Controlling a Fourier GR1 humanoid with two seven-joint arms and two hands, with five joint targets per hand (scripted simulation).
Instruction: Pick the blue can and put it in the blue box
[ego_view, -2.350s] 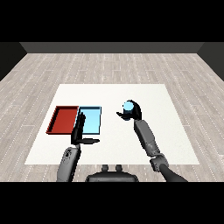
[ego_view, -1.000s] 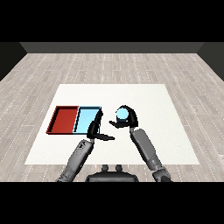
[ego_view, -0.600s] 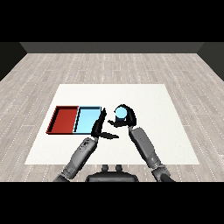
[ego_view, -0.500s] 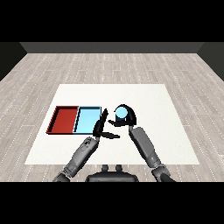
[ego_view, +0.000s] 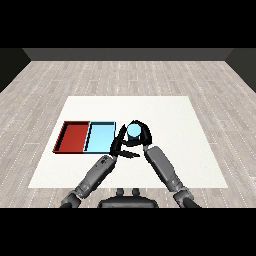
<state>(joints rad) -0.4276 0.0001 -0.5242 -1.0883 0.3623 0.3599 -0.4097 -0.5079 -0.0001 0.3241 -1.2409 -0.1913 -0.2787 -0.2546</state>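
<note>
Midway, your right robot hand (ego_view: 141, 134) curled round the blue can (ego_view: 133, 130), just right of the blue tray (ego_view: 99, 138). Your left robot hand (ego_view: 121, 145) hung open alongside. Next, you needed leftward carry.

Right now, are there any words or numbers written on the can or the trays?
None. The blue can in the right hand shows no label, and the red tray, light blue tray and white table are plain.
</note>
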